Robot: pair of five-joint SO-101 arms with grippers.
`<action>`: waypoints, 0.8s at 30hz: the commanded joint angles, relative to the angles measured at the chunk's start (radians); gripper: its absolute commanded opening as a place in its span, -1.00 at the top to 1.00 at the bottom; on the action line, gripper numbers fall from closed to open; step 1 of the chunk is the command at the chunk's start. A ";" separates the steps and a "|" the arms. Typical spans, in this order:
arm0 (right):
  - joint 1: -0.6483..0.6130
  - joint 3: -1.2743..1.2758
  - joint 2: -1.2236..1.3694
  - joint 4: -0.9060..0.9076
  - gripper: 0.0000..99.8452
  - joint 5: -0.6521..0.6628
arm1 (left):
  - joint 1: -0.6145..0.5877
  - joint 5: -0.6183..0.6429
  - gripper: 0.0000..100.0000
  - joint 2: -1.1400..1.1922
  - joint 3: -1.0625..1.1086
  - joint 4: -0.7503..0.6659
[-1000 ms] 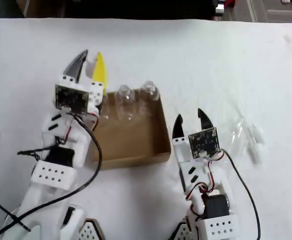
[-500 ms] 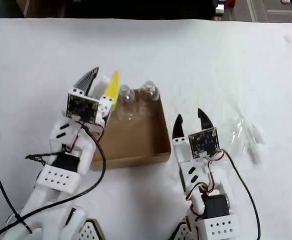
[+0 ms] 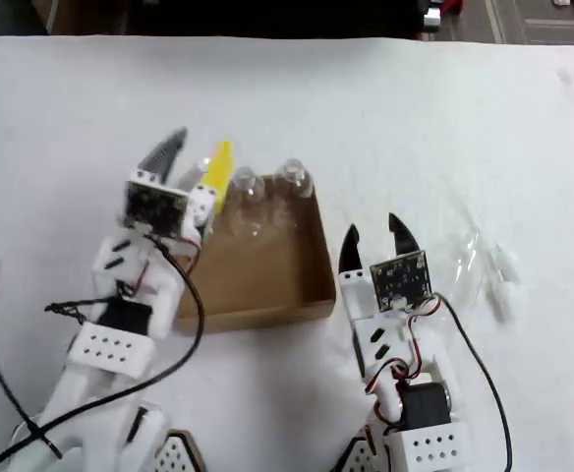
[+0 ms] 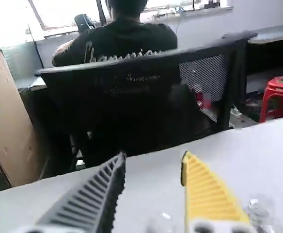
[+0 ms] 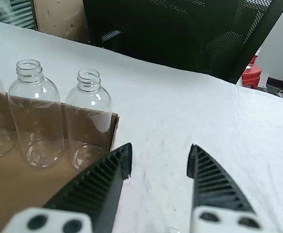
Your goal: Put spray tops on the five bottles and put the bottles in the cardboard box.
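Note:
An open cardboard box (image 3: 267, 285) lies in the middle of the table. Clear bottles without tops stand along its far wall: two (image 3: 249, 194) (image 3: 293, 181) show plainly, a third is partly hidden under my left gripper (image 3: 200, 143). That gripper, with one grey and one yellow finger, hovers open over the box's far left corner; its own view shows the open left gripper (image 4: 153, 158) with nothing between the fingers. My right gripper (image 3: 373, 228), black-fingered, stands open just right of the box. Past the right gripper (image 5: 160, 148), two open-necked bottles (image 5: 36, 114) (image 5: 88, 121) stand inside the box wall (image 5: 113, 131).
A crumpled clear plastic bag (image 3: 479, 261) with small white pieces lies on the white table right of the right arm. The table's far edge borders a dark area. A black mesh chair (image 4: 146, 97) and a red stool (image 4: 279, 94) stand beyond the table.
My left gripper moved right and nearer, from beside the box's far left corner to over the bottles there. The right arm has not moved.

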 commanded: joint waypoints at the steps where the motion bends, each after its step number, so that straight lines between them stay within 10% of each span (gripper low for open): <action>1: -0.001 0.008 -0.001 -0.021 0.67 0.012 | -0.074 0.060 0.65 -0.030 -0.235 0.245; 6: -0.001 0.008 -0.002 -0.024 0.67 0.012 | -0.168 0.201 0.57 -0.025 -0.585 0.692; 13: -0.001 0.008 -0.002 -0.024 0.67 0.012 | -0.278 0.063 0.51 -0.021 -0.941 1.123; 24: -0.001 0.008 -0.002 -0.021 0.67 0.012 | -0.449 -0.249 0.51 -0.019 -0.417 0.977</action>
